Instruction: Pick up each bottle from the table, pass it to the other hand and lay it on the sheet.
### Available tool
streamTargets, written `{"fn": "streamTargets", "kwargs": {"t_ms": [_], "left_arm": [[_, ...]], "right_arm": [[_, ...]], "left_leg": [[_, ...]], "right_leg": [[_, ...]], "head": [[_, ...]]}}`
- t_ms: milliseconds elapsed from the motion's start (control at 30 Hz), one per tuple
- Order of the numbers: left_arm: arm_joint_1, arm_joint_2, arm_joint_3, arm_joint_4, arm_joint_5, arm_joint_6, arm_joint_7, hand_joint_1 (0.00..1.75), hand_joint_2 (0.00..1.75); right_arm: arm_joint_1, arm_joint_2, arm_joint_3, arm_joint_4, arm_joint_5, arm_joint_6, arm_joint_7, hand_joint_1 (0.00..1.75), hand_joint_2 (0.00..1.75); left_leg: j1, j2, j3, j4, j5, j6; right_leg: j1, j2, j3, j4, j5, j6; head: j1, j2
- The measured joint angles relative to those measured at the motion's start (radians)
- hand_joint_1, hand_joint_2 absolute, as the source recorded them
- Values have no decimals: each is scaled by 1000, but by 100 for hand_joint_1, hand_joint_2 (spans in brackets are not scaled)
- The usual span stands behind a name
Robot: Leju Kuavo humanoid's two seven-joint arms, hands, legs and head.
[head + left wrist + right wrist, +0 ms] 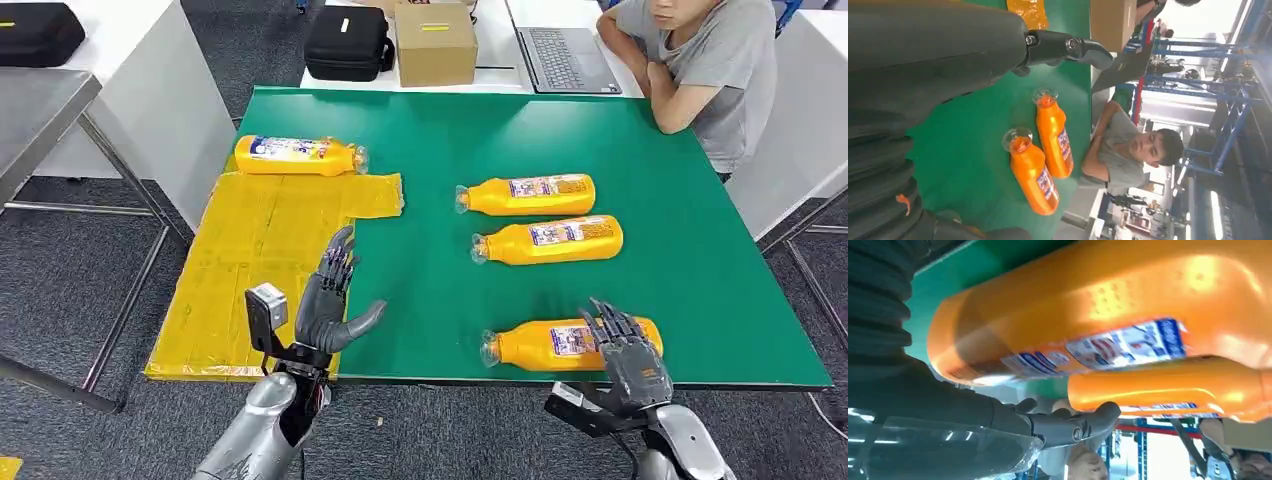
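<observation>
Right hand (627,352) at 5 o'clock, fingers spread over nearest bottle (545,344), grip unclear, left hand (330,305) fingers open, empty, beside yellow sheet (250,260), one bottle on sheet (298,155).

bottle labels (552,186) present, no text legible

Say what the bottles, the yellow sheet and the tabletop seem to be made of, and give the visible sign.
Bottles: probably glossy plastic; highlights gleam on the near one.
Sheet: perhaps thin yellow plastic film or taped paper; wrinkles and seams show.
Tabletop: green, smooth, maybe plastic or a coated board; faint glare toward the far edge.
</observation>
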Motion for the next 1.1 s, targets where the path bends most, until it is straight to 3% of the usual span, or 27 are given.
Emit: {"fn": "streamTargets", "kwargs": {"t_ms": [933, 1100], "left_arm": [[-16, 0, -3, 9, -20, 30, 18, 0, 175], [-16, 0, -4, 21, -17, 19, 18, 0, 175]], "right_arm": [[-7, 2, 11, -34, 37, 50, 44, 0, 175], [2, 2, 13, -48, 101, 46, 88, 0, 175]], "left_leg": [[0, -1, 0, 0, 0, 0], [0, -1, 0, 0, 0, 0]], "right_leg": [[0, 0, 0, 0, 0, 0], [0, 0, 0, 0, 0, 0]], "head": [[0, 0], [0, 0]]}}
